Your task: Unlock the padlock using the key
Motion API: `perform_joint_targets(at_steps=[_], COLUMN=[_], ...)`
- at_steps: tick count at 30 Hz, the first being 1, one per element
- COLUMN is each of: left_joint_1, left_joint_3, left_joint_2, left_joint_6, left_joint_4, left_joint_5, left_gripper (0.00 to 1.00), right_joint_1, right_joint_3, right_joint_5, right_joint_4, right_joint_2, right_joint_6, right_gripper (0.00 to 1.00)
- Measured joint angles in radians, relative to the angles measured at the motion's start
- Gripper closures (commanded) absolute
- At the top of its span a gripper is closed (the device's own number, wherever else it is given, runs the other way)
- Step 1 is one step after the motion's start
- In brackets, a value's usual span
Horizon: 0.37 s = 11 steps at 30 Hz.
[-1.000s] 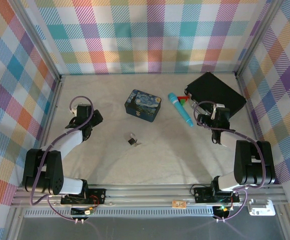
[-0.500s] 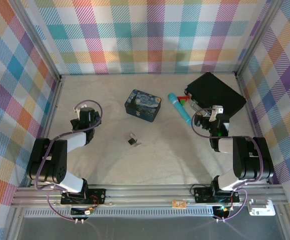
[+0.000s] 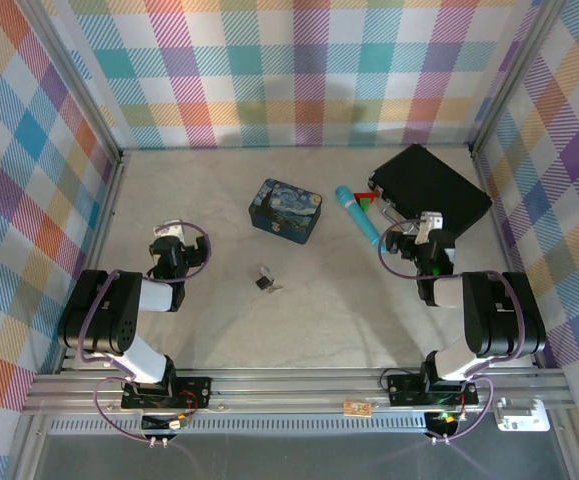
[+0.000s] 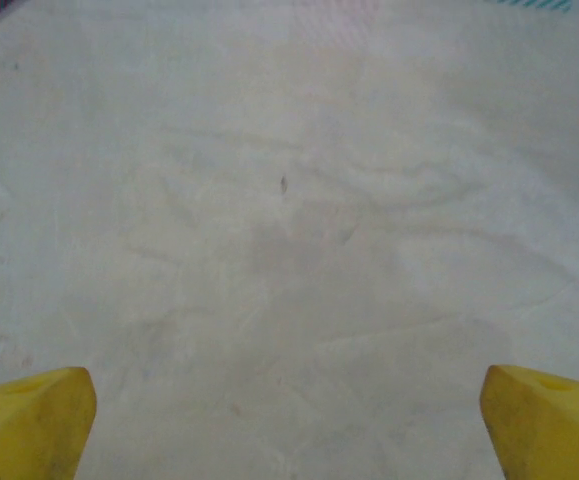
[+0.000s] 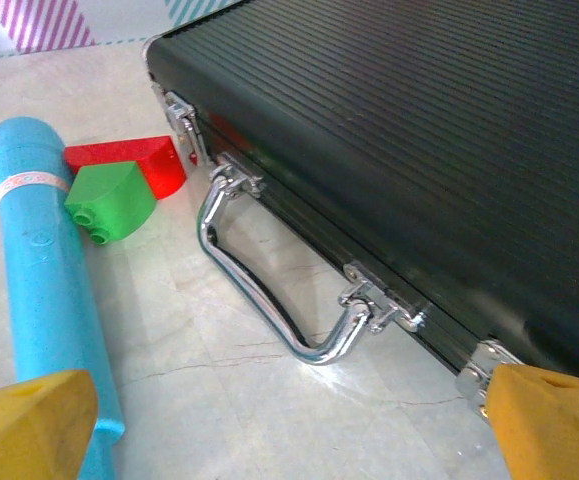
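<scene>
The tiny padlock [image 3: 262, 280], black with a silvery shackle, lies on the pale table at the centre of the top view. The thin pale key [image 3: 274, 288] lies right beside it on its right; whether they touch is too small to tell. My left gripper [image 3: 176, 250] sits well to the left of the padlock, folded back near its own arm. In the left wrist view this gripper [image 4: 289, 430] is open, its yellow fingertips [image 4: 29, 425] wide apart over bare table. My right gripper [image 3: 421, 240] is far right, and it [image 5: 289, 430] is open by the black case's handle.
A blue painted tin [image 3: 286, 210] stands behind the padlock. A turquoise cylinder [image 5: 44, 310], a green block [image 5: 109, 200] and a red block [image 5: 134, 160] lie left of a black case [image 5: 419, 150] with a chrome handle [image 5: 269, 300]. Plaid walls enclose the table.
The left arm has lowered its gripper a little. The right arm pulled back a little early on and then held still.
</scene>
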Motion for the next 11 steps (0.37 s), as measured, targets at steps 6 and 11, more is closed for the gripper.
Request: perform_joint_targets(at_steps=[6, 11], left_joint_1=[-0.002, -0.003], left_joint_3=[0.004, 0.004], left_joint_2=[0.000, 0.000], left_joint_6=[0.014, 0.018], left_joint_4=[0.002, 0.001], left_joint_5=[0.008, 0.008], left_gripper=[0.00, 0.00], right_joint_1=[0.000, 0.000], right_joint_3=[0.003, 0.004], right_joint_5=[-0.028, -0.034], right_joint_4=[-0.002, -0.007], right_joint_2=[0.000, 0.000], right_joint_6=[-0.011, -0.016], right_gripper=[0.01, 0.01])
